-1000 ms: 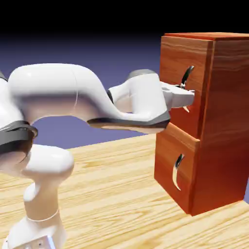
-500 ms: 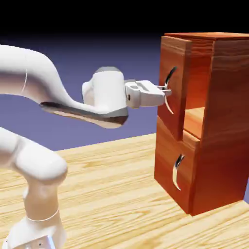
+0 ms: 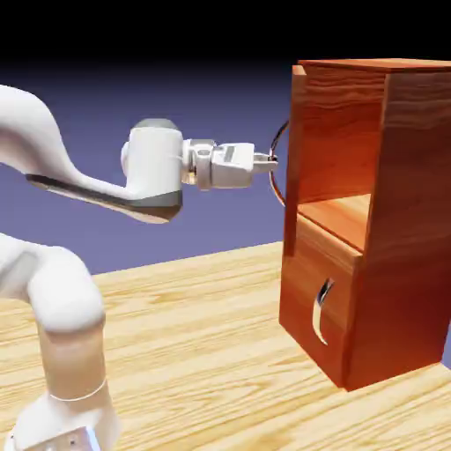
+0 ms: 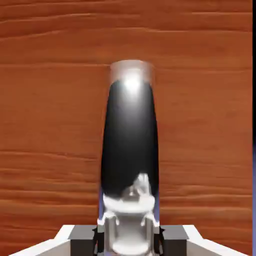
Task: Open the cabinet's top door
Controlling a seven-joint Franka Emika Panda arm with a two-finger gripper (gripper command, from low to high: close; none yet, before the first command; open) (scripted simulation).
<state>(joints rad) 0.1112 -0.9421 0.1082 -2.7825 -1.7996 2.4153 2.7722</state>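
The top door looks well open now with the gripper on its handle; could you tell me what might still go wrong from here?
1. The gripper holds only the thin curved handle near its tips, so a further pull could let it slip off.
2. The top door stands edge-on, swung wide; pulling straight back rather than along its arc may strain the hinge or tip the cabinet.
3. The hand view shows handle, wood and fingertips, so slip could be noticed there.
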